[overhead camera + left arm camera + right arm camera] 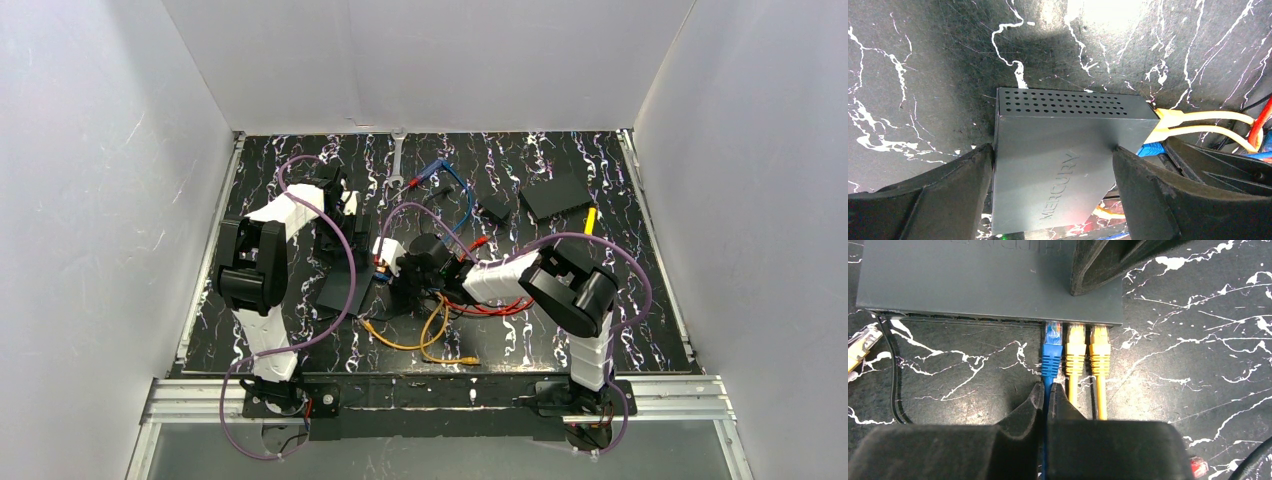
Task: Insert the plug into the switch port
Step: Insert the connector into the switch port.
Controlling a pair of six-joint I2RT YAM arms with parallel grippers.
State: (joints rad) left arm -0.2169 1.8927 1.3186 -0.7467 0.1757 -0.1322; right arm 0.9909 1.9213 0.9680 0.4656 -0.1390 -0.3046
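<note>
You have one switch and three plugs at its port row: one blue plug, its clear tip at a port mouth with full seating not discernible, and two yellow plugs in the ports just beside it. Your left gripper is open, one finger on the switch's top face and the other at its back edge; your right gripper is pinched together on the blue cable just behind its plug. The switch lies flat on the black, white-veined table, enclosed by white walls.
</note>
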